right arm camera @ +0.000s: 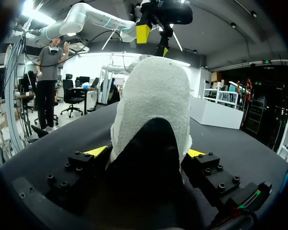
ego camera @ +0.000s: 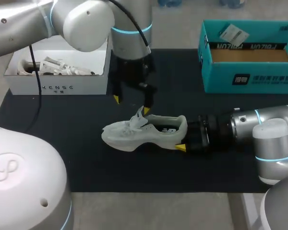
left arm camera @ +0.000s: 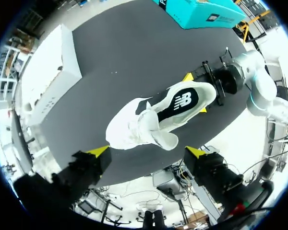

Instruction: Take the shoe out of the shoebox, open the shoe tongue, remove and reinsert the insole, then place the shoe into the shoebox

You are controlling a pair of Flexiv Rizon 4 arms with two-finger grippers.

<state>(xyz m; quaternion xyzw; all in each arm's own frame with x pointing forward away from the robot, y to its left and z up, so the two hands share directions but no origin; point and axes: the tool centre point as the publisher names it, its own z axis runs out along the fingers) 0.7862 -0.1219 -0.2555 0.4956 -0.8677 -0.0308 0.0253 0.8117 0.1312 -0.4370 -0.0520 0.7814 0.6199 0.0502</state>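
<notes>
- At the middle of the worktop, on the black mat (ego camera: 62, 139) that covered it, sat a pale grey-white mesh sneaker (ego camera: 144, 132). It was out of both boxes, toe toward the robot's left and heel toward its right.
- From the left wrist view the sneaker (left arm camera: 153, 120) showed its opening upward, with a dark insole visible inside and the laces and tongue bunched over the forefoot.
- The right arm came in low from the right side, and its pincer (ego camera: 183, 134) was clenched on the sneaker's heel.
- The right wrist view had the heel (right arm camera: 153, 110) filling the gap of that pincer (right arm camera: 146, 152), a yellow tip pressed to each side of it.
- From the left wrist view the same right pincer (left arm camera: 196, 93) could be seen with one yellow tip on either side of the heel.
- The left arm hung over the sneaker from behind, and its pincer (ego camera: 131, 105) was released, fingers spread wide and pointing down.
- One of its yellow tips stood well above the sneaker, clear of the laces.
- Its own wrist view showed the left pincer (left arm camera: 148, 152) apart from the sneaker, which lay ahead of the fingers and between their lines.
- Toward the back right stood an open teal cardboard shoebox (ego camera: 249, 76), brown inside, well apart from the sneaker.
- Toward the back left stood an open white cardboard box (ego camera: 57, 87) with pale crumpled things in it.
</notes>
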